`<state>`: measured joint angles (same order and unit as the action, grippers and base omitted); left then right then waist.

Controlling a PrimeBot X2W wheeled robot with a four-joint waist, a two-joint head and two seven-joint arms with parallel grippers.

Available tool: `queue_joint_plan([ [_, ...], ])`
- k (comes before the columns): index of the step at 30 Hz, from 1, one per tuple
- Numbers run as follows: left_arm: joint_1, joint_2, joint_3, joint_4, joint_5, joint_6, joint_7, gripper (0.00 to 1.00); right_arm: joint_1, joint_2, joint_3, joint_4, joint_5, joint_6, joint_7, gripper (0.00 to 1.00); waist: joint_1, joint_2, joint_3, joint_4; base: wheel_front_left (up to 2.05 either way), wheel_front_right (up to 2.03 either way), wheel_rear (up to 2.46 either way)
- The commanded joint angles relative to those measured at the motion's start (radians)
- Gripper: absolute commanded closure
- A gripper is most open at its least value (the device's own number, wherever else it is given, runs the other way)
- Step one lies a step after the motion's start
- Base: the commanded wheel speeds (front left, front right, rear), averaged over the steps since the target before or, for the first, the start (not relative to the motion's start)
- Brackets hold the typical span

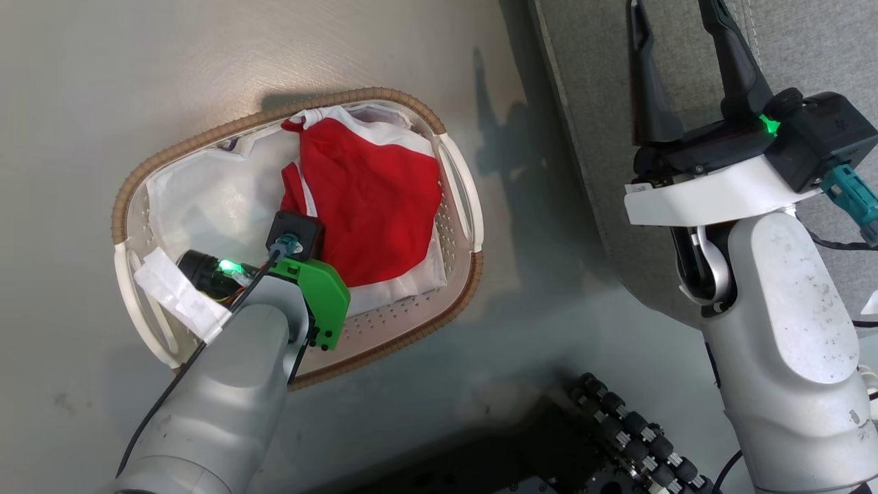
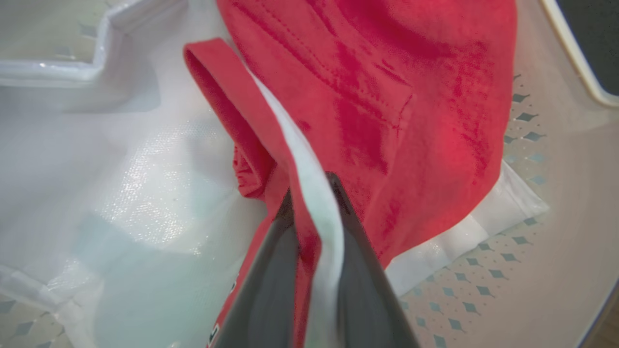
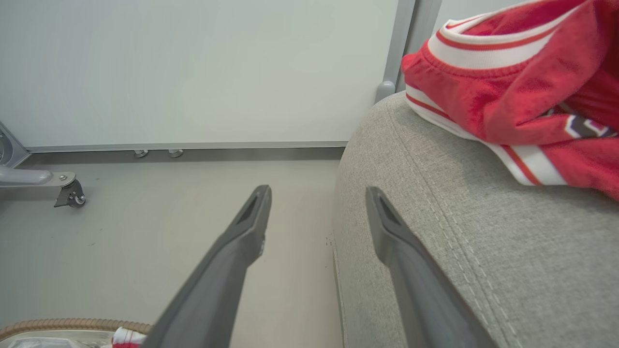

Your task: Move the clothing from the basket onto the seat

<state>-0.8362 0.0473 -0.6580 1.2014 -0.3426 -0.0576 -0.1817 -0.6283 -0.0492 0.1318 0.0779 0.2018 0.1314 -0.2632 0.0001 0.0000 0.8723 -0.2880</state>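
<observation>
Left wrist view: the left gripper (image 2: pixel 311 191) pinches a white-trimmed fold of the thin red sports garment (image 2: pixel 387 96), which spreads beyond its fingertips inside the white perforated plastic basket (image 2: pixel 546 270). The right gripper (image 3: pixel 317 193) has its fingers spread apart and empty. Beyond its right finger, another red striped garment (image 3: pixel 522 82) rests on the grey fabric seat cushion (image 3: pixel 459 241).

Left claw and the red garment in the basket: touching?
Touching. The left wrist view shows the left claw with its fingers pinching a red-and-white fold of the red garment between them.
</observation>
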Motion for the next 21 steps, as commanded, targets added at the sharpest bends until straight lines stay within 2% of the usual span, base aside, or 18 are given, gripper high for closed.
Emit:
queue_joint_plan([
  [1,-0.006,0.006,-0.01,-0.002,-0.005,-0.008,-0.014,1.0,0.003,-0.002,0.002,0.007,-0.006,-0.001,-0.002,0.0,-0.0001,0.0,-0.019,0.011,0.0,0.0,0.0],
  [10,0.042,0.006,-0.052,-0.061,-0.035,-0.025,-0.071,1.0,0.052,-0.003,0.001,0.063,-0.052,-0.001,-0.002,0.0,-0.0001,0.0,-0.14,0.065,0.0,0.0,0.0],
  [16,0.061,0.005,-0.069,-0.132,-0.014,-0.013,-0.086,1.0,0.127,-0.003,-0.014,0.119,-0.091,-0.001,-0.002,0.0,-0.0001,0.0,-0.276,0.123,0.0,0.0,0.0],
  [21,0.091,0.032,-0.07,-0.247,0.021,-0.014,-0.084,1.0,0.201,-0.003,-0.026,0.162,-0.11,-0.001,-0.002,0.0,-0.0001,0.0,-0.403,0.159,0.0,0.0,0.0],
])
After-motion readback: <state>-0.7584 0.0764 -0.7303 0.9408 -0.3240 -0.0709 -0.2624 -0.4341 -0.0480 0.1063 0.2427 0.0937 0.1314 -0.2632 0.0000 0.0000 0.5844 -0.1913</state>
